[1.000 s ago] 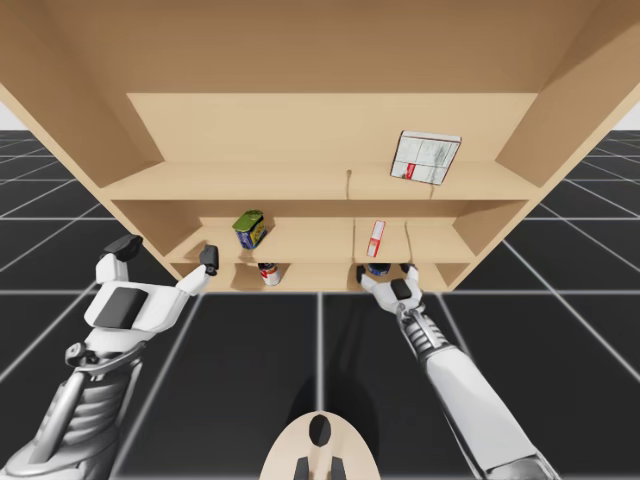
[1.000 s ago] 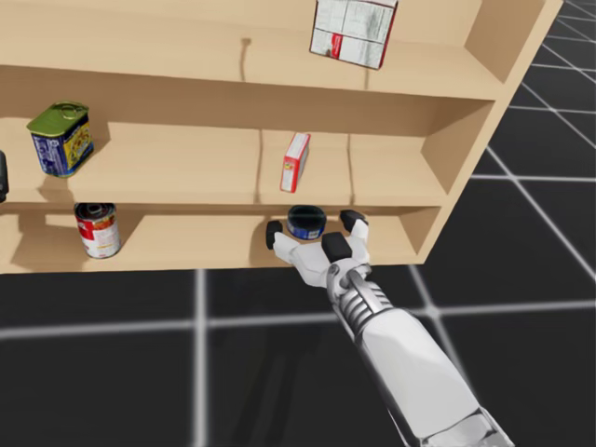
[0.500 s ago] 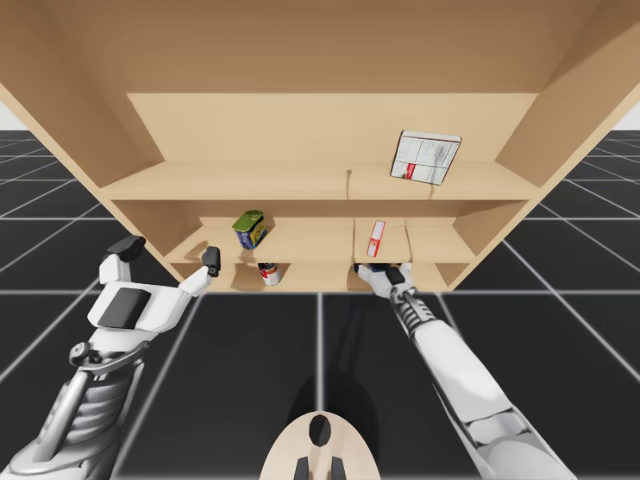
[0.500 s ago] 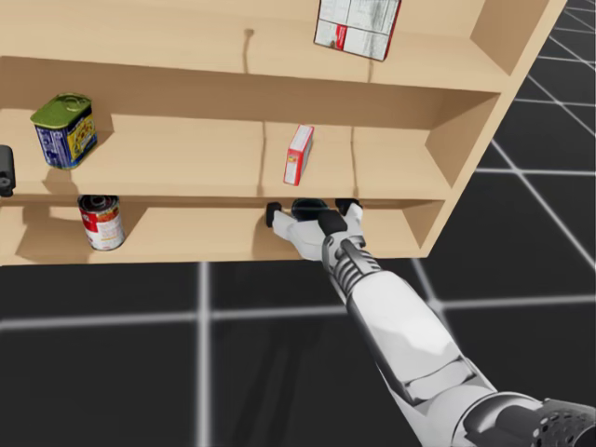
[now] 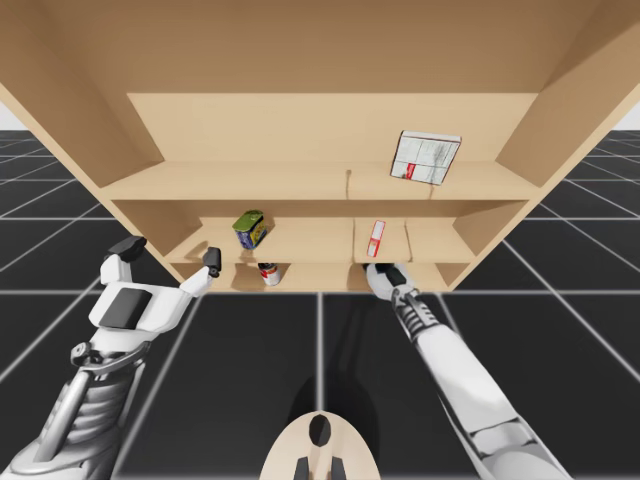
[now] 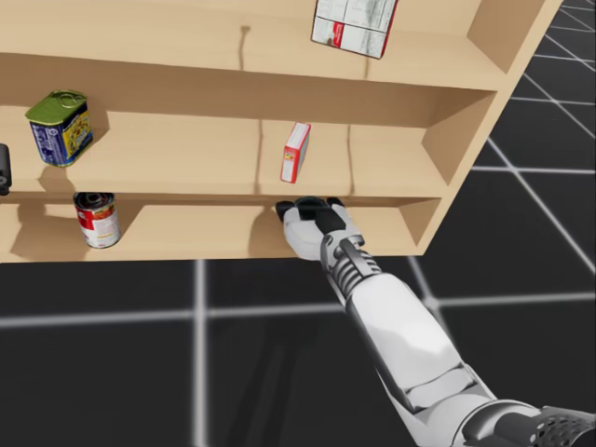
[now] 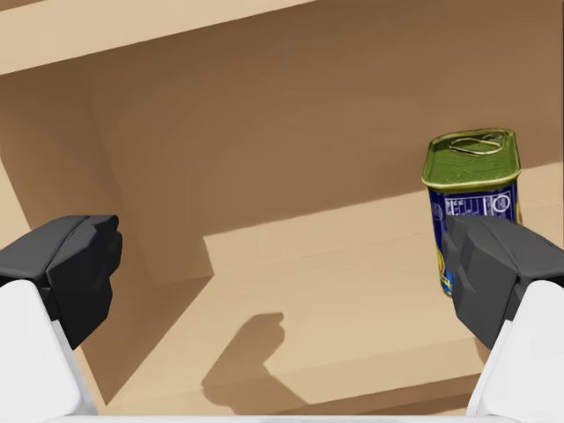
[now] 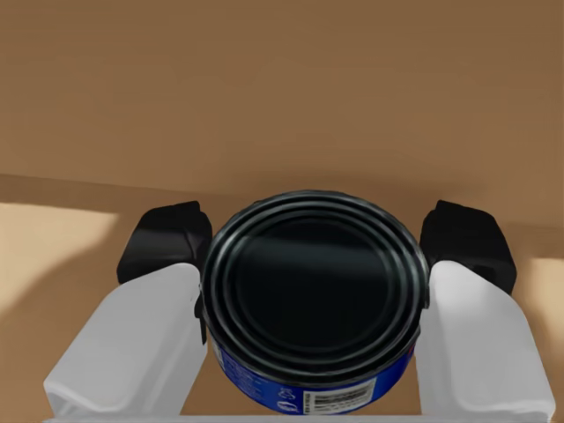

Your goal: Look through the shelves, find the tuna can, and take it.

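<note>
While my right gripper (image 8: 315, 236) clasps the blue tuna can (image 8: 313, 304) under the shelf edge (image 6: 186, 197), my left gripper (image 7: 284, 260) hangs wide.

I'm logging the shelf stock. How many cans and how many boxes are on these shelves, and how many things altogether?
Cans: 3 (blue can with green lid, red and white round can, low blue round can)
Boxes: 2 (large white box, small red and white box)
Total: 5
</note>
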Controlling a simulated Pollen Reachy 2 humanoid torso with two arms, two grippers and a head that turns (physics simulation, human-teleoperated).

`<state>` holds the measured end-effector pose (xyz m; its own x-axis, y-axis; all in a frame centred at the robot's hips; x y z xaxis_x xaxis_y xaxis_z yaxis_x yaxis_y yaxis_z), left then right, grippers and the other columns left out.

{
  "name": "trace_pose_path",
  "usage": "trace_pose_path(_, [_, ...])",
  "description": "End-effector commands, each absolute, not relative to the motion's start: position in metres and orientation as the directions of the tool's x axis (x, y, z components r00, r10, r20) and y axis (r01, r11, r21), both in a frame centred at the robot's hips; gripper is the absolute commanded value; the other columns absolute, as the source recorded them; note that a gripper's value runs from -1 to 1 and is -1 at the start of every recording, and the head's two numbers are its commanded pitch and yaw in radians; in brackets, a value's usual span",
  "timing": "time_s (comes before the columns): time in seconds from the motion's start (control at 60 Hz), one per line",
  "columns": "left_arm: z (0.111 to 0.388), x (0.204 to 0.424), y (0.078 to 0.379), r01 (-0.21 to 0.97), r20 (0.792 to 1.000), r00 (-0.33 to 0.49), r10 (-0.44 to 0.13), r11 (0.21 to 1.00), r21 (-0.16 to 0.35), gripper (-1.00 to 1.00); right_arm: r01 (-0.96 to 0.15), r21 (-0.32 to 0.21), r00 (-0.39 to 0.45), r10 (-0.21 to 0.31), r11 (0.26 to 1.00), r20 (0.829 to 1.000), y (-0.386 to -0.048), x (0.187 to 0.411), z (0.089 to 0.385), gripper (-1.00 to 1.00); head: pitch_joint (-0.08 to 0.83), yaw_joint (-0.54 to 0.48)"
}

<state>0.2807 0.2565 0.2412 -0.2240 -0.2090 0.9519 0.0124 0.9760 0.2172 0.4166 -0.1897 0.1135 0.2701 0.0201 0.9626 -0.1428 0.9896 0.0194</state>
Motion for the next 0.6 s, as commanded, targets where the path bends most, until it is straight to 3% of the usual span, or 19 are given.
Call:
trace_pose_path(0.017, [0.241,0.281,0.256,0.013,0.952,-0.223,-0.209,0.976,0.218,-1.0,-0.193,0.113,0.331,-0.043,0.975,0.943,-0.147,0.391,0.093,1.0,0.612,-0.23])
trace_pose_path(0.15, [0.241,0.281,0.255,0.012,0.952,-0.222,-0.209,0.976,0.217,-1.0,-0.194,0.109,0.233,-0.062,0.975,0.97,-0.152,0.386,0.116,1.0,0.608,-0.23])
trace_pose_path(0.267, [0.24,0.281,0.254,0.014,0.952,-0.221,-0.21,0.976,0.219,-1.0,-0.185,0.1,0.164,-0.069,0.978,0.984,-0.158,0.377,0.134,1.0,0.606,-0.23])
trace_pose_path(0.417, [0.24,0.282,0.254,0.015,0.952,-0.22,-0.212,0.975,0.22,-1.0,-0.188,0.081,0.102,-0.063,0.979,0.993,-0.161,0.358,0.147,1.0,0.605,-0.23])
trace_pose_path(0.6, [0.24,0.282,0.254,0.015,0.952,-0.221,-0.211,0.975,0.22,-1.0,-0.216,0.084,0.106,-0.062,0.973,0.992,-0.164,0.322,0.151,1.0,0.603,-0.23])
